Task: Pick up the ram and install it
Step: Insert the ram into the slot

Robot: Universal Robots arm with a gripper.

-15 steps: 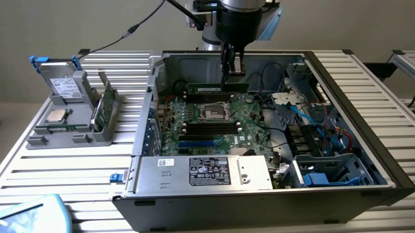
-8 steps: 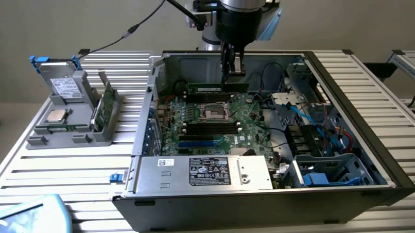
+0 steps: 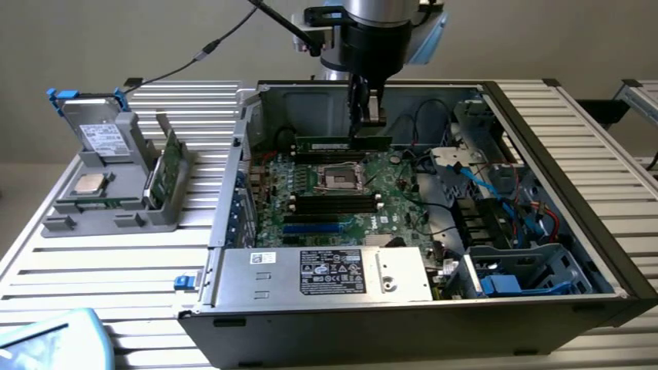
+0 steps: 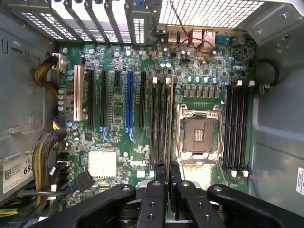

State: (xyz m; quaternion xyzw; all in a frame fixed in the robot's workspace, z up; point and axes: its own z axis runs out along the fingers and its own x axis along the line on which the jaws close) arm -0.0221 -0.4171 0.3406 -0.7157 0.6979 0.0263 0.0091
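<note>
The pincer (image 3: 366, 122) was closed nearly shut on the ram (image 3: 327, 142), gripping the thin green stick by its upper edge. The ram hung level inside the open computer case (image 3: 602, 250), low over the motherboard (image 3: 396, 212), in line with the black memory slots (image 4: 154, 123) beside the empty processor socket (image 4: 199, 135). The case sat on a slatted worktop (image 3: 113, 262).

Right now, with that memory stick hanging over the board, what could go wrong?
The gripper pinches the ram off-centre, so pressing down might tilt it. The memory slots under it are narrow; a slight misalignment could jam it. The open CPU socket sits right beside, exposed to a slip.
</note>
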